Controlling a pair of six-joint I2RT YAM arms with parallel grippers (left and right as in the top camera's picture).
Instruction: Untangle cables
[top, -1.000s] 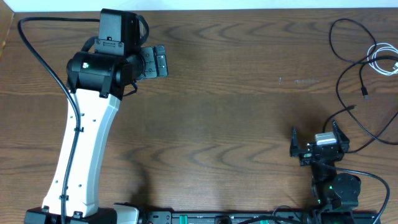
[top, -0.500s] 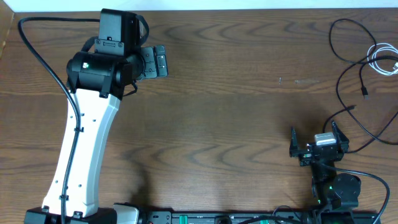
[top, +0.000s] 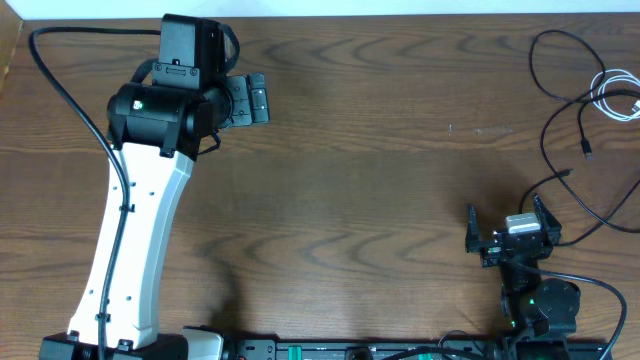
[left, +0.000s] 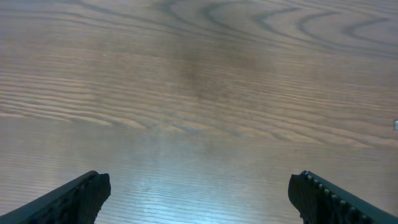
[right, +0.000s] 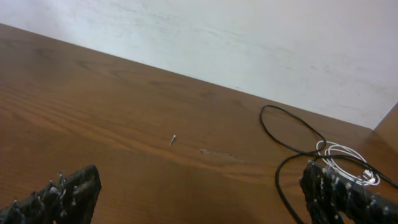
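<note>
Both arms idle with the untangling not yet begun: the right tool (top: 505, 212), jaws wide open and empty, sits short of the cables (top: 603, 93), black and white, which lie overlapped ahead of it and to its right. The left tool (top: 250, 100), also open and empty, hangs well apart across the bench (top: 380, 150). Judging by the overlap, all the separating remains.

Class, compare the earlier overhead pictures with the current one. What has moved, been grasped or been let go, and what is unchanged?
Nothing has visibly changed. The left gripper and the right gripper stay where they were, open and empty. The cables, black and white, lie untouched on the right side of the table.
</note>
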